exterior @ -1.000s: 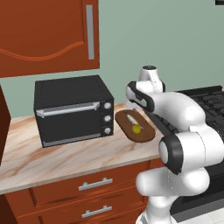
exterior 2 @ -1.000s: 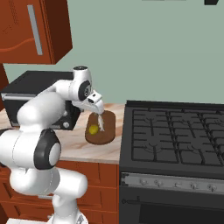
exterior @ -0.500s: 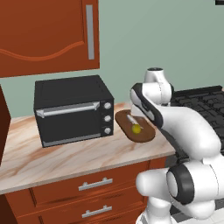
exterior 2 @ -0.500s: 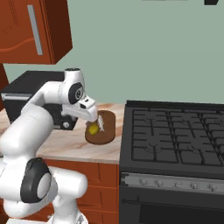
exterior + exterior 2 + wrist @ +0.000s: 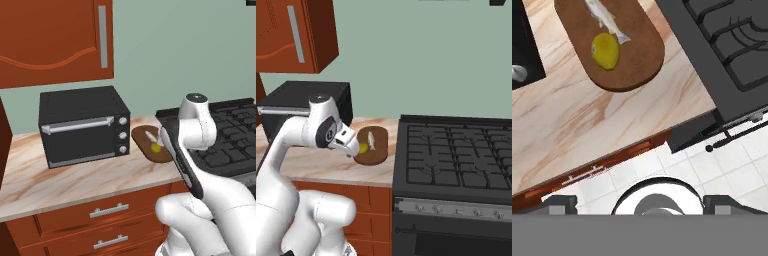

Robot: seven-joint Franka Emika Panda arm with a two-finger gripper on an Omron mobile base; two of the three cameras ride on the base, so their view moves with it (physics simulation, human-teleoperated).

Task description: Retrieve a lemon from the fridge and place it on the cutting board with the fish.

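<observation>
The lemon lies on the cutting board at the upper left of the hand view, touching the tail end of the fish above it. The board rests on the marbled bench, between the toaster oven and the stove. The tool stands open, holding nothing, just left of the board in the right base view.

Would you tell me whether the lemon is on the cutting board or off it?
On it: the lemon rests on the cutting board beside the fish.
</observation>
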